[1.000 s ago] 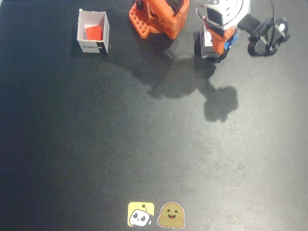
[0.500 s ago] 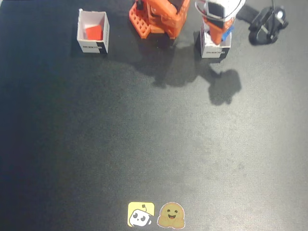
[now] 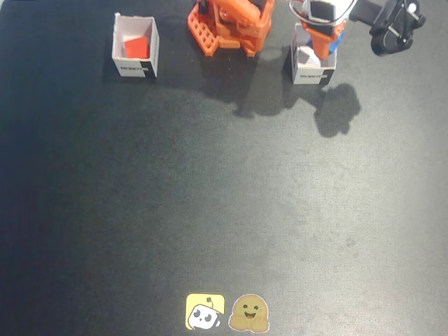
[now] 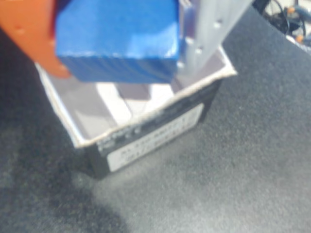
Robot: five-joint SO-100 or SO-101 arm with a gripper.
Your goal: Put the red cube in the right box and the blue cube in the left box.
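I have the blue cube (image 4: 116, 39) clamped in the pincer (image 4: 116, 34), an orange finger (image 4: 29, 34) on its left face and a silvery finger (image 4: 204, 39) on its right in the wrist view, hanging just above the open mouth of a white card box (image 4: 155, 131) with a black label strip on its front; in the fixed view that box (image 3: 312, 66) sits at about one o'clock on the counter (image 3: 224, 210), the pincer (image 3: 323, 43) over it, and only a sliver of blue shows; the red cube (image 3: 136, 47) already lies inside the other box (image 3: 134, 47) at about eleven o'clock, tipped against a wall; I judge the blue cube to be light, rigid and not fragile, with flat plain faces that look fairly smooth, so a squeeze across two opposite faces near the middle is the sensible hold, and that is how it sits now; a short drop should do it no harm; the box looks like thin card, light enough to shift if a finger catches its rim, and the opening leaves only modest margin around the cube; the counter is a dark, matt, faintly grained sheet, likely grippy; the middle is bare, with the orange arm base (image 3: 231, 24) at twelve o'clock, two stickers (image 3: 227, 312) at six o'clock, and a black device (image 3: 397, 24) near two o'clock.
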